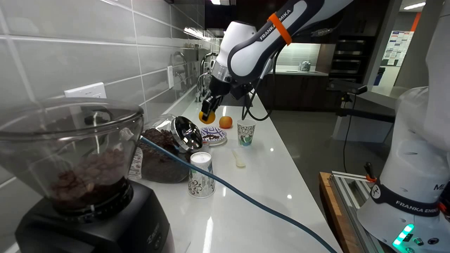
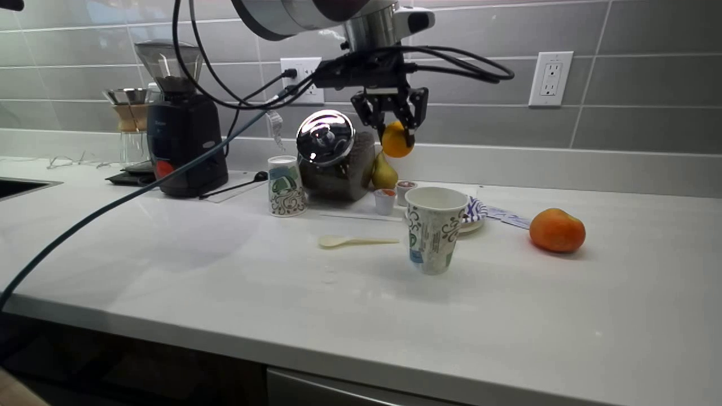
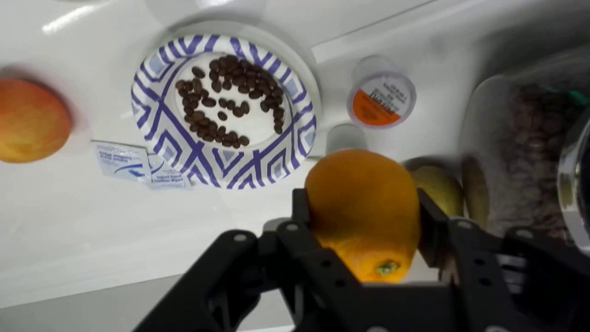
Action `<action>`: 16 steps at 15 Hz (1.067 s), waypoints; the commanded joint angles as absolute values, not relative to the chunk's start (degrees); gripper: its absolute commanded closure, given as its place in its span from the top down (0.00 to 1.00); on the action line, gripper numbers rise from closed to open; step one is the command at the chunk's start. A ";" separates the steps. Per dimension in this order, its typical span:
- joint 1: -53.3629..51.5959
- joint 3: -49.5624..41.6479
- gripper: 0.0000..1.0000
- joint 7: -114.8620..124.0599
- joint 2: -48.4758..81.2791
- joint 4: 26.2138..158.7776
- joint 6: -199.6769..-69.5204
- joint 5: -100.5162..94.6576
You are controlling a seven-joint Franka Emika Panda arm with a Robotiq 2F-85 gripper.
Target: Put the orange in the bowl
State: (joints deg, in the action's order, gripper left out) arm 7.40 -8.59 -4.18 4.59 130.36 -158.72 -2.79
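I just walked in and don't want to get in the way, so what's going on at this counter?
A robot arm is holding an orange in its gripper, up off the counter. The patterned bowl, with brown beans in it, sits on the counter; the orange is not in it yet. Another round, reddish fruit rests on the counter, and in an exterior view a paper cup stands upright in front of the bowl.

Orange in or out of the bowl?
Out: the jaws are closed on the orange, above the counter; the bowl shows only coffee beans inside.
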 commanded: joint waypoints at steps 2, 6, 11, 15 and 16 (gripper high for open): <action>7.69 -8.34 0.55 -4.75 4.56 129.95 -159.09 -2.93; 8.25 -9.17 0.30 -5.20 7.05 127.40 -163.46 -4.64; 10.98 -7.35 0.30 -14.62 13.33 118.28 -166.42 1.79; 14.92 -3.61 0.30 -22.52 19.79 110.15 -163.82 8.73; 16.54 -1.86 0.30 -25.62 21.52 108.14 -163.28 10.61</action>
